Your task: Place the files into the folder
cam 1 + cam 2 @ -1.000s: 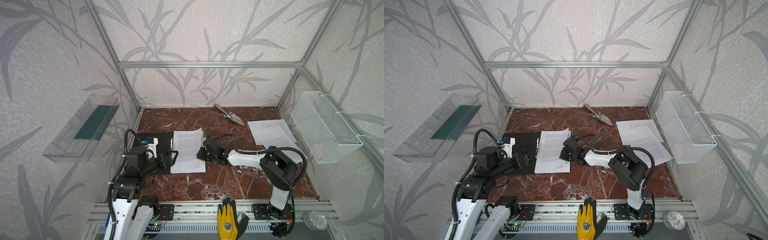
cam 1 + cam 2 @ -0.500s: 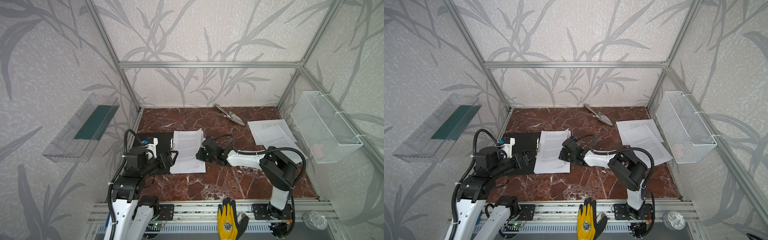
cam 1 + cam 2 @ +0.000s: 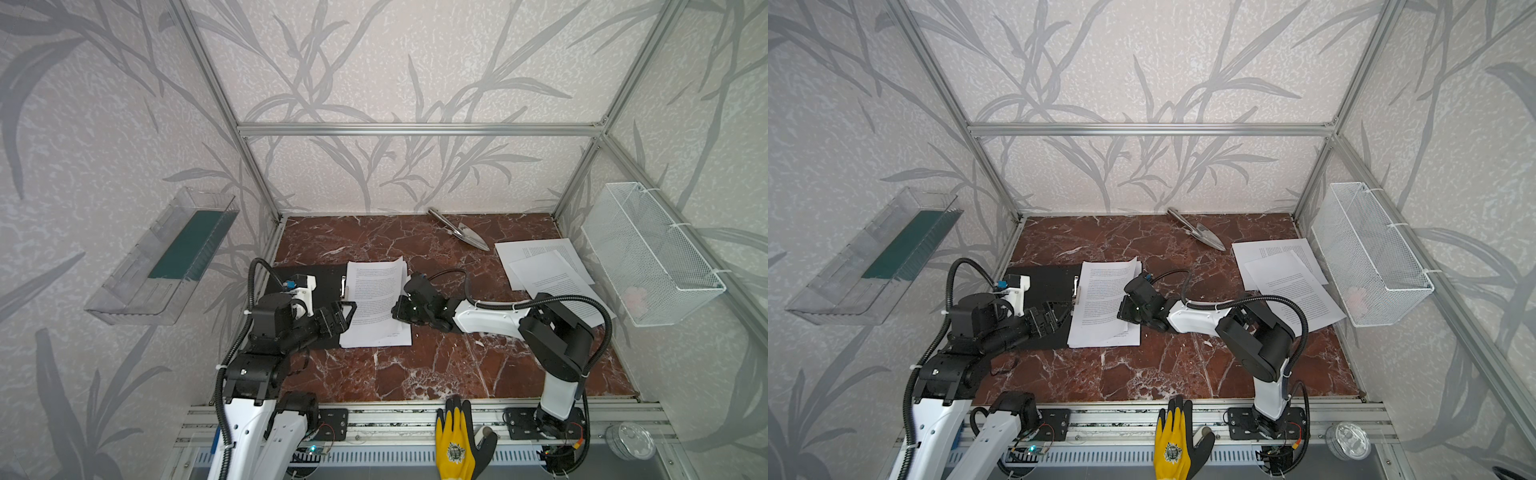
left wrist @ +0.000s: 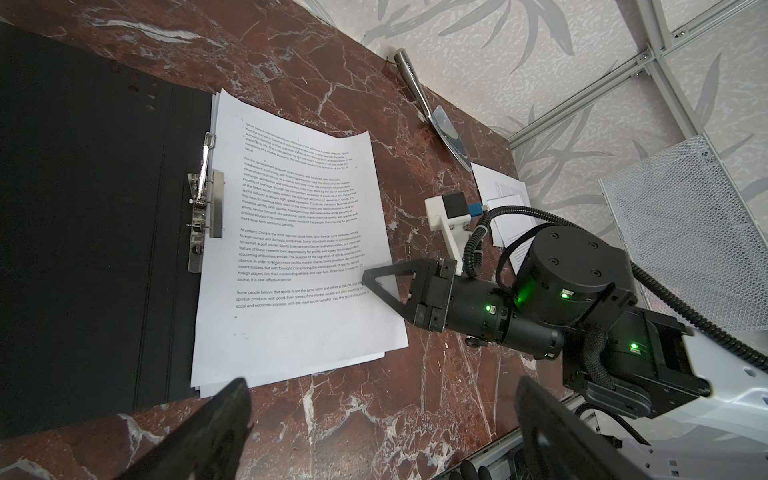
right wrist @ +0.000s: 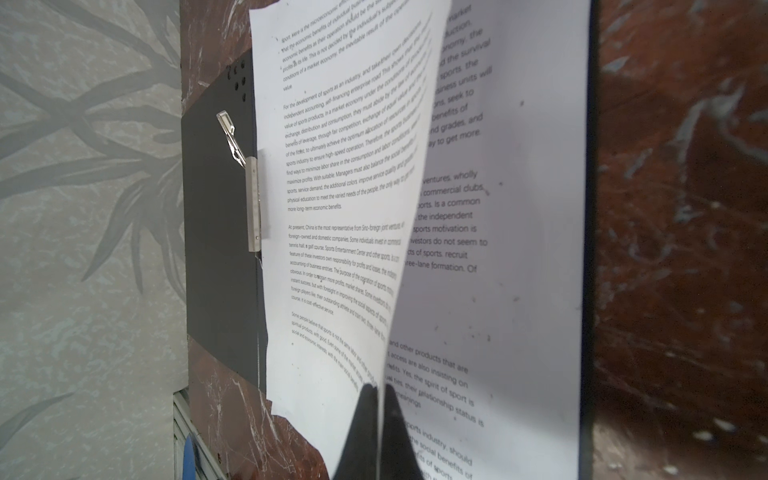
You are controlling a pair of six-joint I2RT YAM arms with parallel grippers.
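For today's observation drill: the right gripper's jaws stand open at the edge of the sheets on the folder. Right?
No. The right gripper has its jaws shut on the top sheet, at the edge of the sheets on the folder. The right wrist view shows it.

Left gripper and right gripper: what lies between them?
The stack of files on the open folder lies between the left gripper and the right gripper, which pinches the top sheet; both top views show it.

Marble tabletop [image 3: 415, 365]: folder [image 3: 326, 278], sheets [image 3: 540, 266], trowel [image 3: 467, 237]
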